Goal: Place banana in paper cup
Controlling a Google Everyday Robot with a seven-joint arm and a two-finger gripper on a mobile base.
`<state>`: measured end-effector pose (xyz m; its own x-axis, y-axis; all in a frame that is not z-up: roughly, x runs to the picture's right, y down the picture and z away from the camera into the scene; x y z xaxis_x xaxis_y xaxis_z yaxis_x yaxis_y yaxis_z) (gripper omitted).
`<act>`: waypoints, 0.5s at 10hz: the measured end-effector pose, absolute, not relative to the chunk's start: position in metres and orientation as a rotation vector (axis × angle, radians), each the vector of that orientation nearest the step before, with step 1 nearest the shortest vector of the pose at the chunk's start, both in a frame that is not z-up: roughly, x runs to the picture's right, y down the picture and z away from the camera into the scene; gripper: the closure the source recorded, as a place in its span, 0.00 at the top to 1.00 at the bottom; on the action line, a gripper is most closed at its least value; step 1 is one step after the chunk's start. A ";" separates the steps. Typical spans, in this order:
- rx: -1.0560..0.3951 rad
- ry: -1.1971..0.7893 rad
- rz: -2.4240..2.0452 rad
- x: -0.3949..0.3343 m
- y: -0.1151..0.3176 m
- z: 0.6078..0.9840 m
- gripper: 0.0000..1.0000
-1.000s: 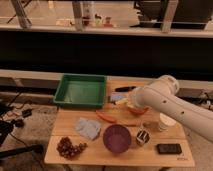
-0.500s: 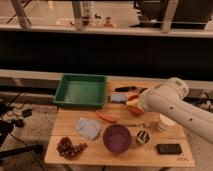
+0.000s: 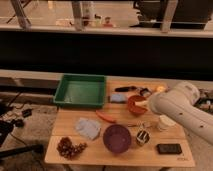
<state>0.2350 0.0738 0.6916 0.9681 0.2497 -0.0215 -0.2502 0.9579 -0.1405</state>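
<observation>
Banana [image 3: 159, 89], where does it lie? (observer)

Me: Only a pale yellow patch shows, at the back of the desk [image 3: 90, 155] on the right side, just above the upper edge of my arm [image 3: 180, 105]. That patch is a round fruit, not the banana. I cannot make out the banana, so I cannot tell its tilt.

Observer: And the claw?

Me: My claw [image 3: 141, 104] sits at the arm's left end, over the right rim of the orange bowl [image 3: 132, 106]. The fingers are together. I cannot tell whether anything is clamped between them. The yellow patch lies behind the claw and to its right, near but apart from it.

Observer: Paper cup?

Me: The paper cup [image 3: 165, 123] stands upright on the desk, just below my arm, in front of the claw and to its right. The arm lies between cup and yellow patch.

Observer: Other items?

Me: Green tray [image 3: 80, 102] at back left. Carrot piece [image 3: 105, 117] lies just in front of it, cloth [image 3: 87, 128] beside that. Purple bowl [image 3: 117, 138] is at front centre, the metal cup [image 3: 142, 137] just to its right. Grapes [image 3: 69, 148] front left, a black phone [image 3: 169, 148] front right.
</observation>
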 end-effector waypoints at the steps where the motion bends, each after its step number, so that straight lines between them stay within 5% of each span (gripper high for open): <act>1: -0.132 0.009 0.279 0.242 0.075 0.689 0.00; 5: -0.106 0.011 0.366 0.261 0.081 0.681 0.00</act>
